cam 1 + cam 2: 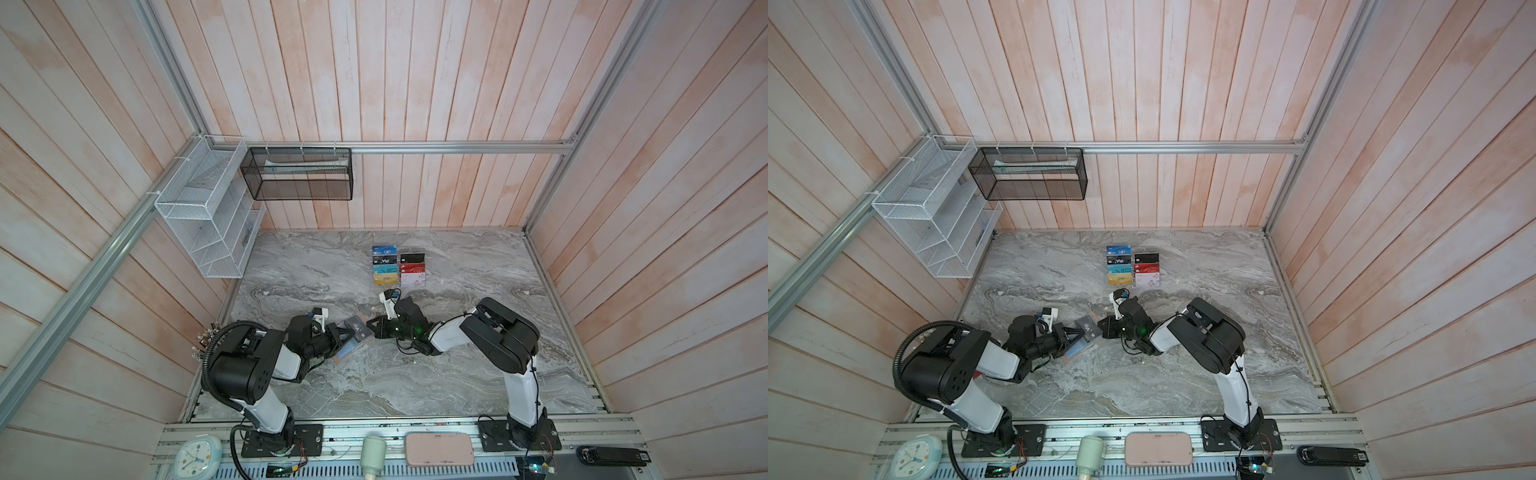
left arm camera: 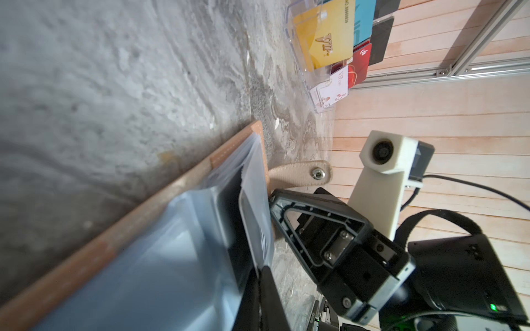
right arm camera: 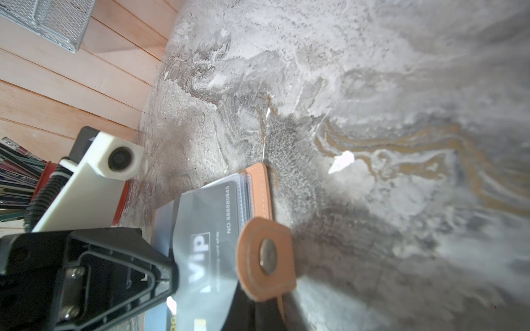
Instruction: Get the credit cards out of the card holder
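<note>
The card holder [image 1: 348,348] [image 1: 1073,351], tan with pale blue lining, lies open on the marble between both arms. Its tan edge [image 2: 114,240] [image 3: 261,195] rests on the table. One clear sleeve stands lifted, with a black "Vip" credit card [image 1: 360,330] [image 1: 1090,331] [image 3: 218,223] inside. My left gripper [image 1: 347,333] [image 1: 1079,333] [image 2: 259,270] is shut on that sleeve's edge; its finger [image 3: 114,272] shows in the right wrist view. My right gripper [image 1: 370,326] [image 1: 1101,325] [image 3: 272,306] is shut on the strap of the snap tab [image 3: 266,258] [image 2: 301,173].
A clear acrylic rack of coloured cards [image 1: 399,266] [image 1: 1133,266] [image 2: 329,43] stands just behind the grippers. White [image 1: 203,208] and black [image 1: 297,174] mesh baskets hang at the back left. On the front rail sit a clock [image 1: 197,457], a pink case [image 1: 438,449] and a black device [image 1: 611,455].
</note>
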`<state>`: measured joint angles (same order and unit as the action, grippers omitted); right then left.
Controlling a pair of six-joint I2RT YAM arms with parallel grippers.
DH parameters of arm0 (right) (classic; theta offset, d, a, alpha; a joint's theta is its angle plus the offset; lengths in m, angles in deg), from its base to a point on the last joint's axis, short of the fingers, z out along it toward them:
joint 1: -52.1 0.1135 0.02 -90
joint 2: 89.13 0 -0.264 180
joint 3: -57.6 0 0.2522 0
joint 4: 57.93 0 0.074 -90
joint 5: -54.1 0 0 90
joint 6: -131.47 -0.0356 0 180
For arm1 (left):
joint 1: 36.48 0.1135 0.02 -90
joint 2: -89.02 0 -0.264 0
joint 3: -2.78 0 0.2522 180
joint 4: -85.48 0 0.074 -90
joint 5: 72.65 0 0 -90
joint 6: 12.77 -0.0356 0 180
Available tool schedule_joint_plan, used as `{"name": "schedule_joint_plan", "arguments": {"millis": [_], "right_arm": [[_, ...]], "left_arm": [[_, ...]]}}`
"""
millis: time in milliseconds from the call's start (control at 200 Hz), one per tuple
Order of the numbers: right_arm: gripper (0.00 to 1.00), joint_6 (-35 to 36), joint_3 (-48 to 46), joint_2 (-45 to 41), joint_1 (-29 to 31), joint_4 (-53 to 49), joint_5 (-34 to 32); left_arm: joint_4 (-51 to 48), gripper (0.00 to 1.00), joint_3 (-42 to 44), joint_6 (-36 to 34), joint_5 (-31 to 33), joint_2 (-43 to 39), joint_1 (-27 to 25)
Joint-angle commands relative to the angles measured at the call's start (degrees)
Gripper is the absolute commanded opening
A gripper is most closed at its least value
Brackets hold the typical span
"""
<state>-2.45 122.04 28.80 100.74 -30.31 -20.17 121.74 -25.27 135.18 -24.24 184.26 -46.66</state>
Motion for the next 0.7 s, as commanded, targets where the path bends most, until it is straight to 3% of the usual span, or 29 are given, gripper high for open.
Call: {"name": "schedule_joint_plan", "arguments": {"millis": [0, 310, 695], "right_arm": [[0.00, 0.7, -3.7, 2.0, -0.7, -12.2, 0.2], [0.00, 1.6, -5.4, 0.2, -2.3, -13.0, -0.7], [0.00, 1.6, -6.8, 0.1, -3.2, -12.1, -0.3]], "left_arm": [[-0.1, 0.05, -3.2, -2.7, -0.8, 1.8, 0.2], [-4.6, 0.00, -9.5, -6.0, -2.8, 6.4, -1.1], [-22.7, 0.00, -13.9, -17.2, -1.7, 3.5, 1.4]]}}
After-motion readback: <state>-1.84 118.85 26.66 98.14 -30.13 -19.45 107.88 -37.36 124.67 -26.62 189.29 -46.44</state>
